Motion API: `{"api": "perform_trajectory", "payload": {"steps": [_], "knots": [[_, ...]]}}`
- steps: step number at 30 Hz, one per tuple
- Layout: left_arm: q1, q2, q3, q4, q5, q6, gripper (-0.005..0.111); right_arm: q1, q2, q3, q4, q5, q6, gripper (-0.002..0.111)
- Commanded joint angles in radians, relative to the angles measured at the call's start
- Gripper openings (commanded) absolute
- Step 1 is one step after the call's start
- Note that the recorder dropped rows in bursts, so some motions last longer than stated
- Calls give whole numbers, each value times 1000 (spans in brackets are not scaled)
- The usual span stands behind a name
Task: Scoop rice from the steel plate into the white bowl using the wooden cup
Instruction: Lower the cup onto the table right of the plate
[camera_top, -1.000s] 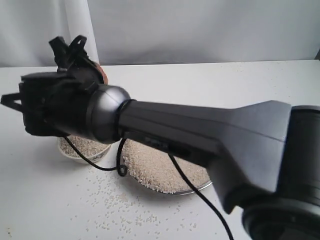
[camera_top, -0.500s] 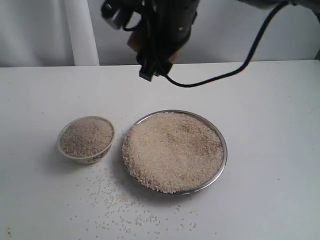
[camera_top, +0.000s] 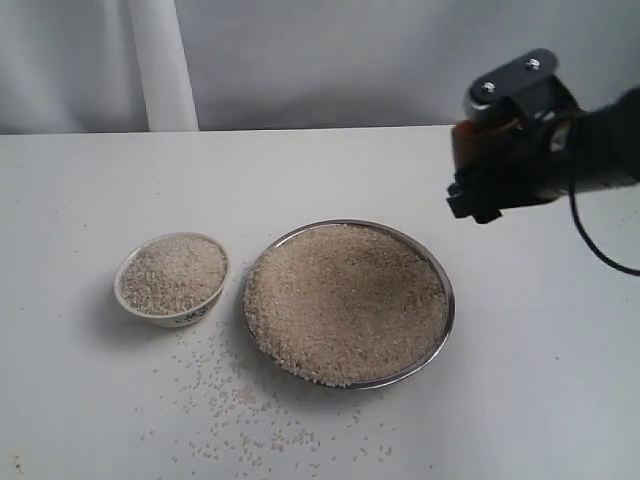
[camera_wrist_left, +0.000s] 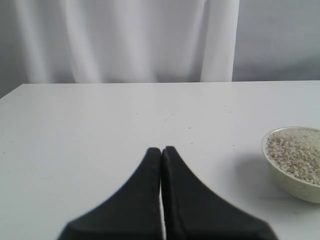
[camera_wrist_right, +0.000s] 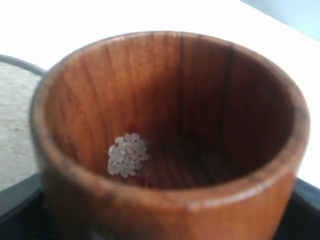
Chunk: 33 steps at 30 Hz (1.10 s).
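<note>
Pale curtains hang behind a white table (camera_top: 80, 180). Outside the exterior frame, the left gripper (camera_wrist_left: 161, 162) hovers low over the tabletop with its black jaws pressed together on nothing. Left of centre sits the white bowl (camera_top: 150, 314), a small round cream ceramic dish with a dark print on its side, heaped close to its rim with rice (camera_top: 172, 272). Loose off-white grains (camera_top: 240, 405) lie scattered over the lower left of the frame in front of it. Just beside the bowl, at centre, the steel plate (camera_top: 449, 300), wide, shallow and shiny, carries a broad mound of the pale beige rice. At the upper right, clear of the plate, the right gripper (camera_top: 490, 170) hangs with its jaws clamped on the wooden cup (camera_wrist_right: 165, 125), a glossy reddish-brown barrel holding only a small clump of grains. The next move probably calls for setting the cup down on the table right of the plate and letting it go, since the bowl has little room left and spills litter the table.
</note>
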Motion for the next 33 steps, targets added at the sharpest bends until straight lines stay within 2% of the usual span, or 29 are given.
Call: {"api": "perform_trajectory", "payload": {"steps": [1, 8, 11, 20, 33], "knots": [[-3, -3, 2, 0, -6, -4, 0, -74, -43, 215, 21, -297, 20, 0], [-3, -3, 2, 0, -6, -4, 0, -80, -10, 457, 11, -692, 57, 0], [-3, -3, 2, 0, -6, -4, 0, -80, 27, 510, -10, -788, 63, 0], [-3, -3, 2, 0, -6, -4, 0, -80, 196, 511, -80, -896, 68, 0], [-3, -3, 2, 0, -6, -4, 0, -80, 289, 511, -28, -974, 57, 0]]}}
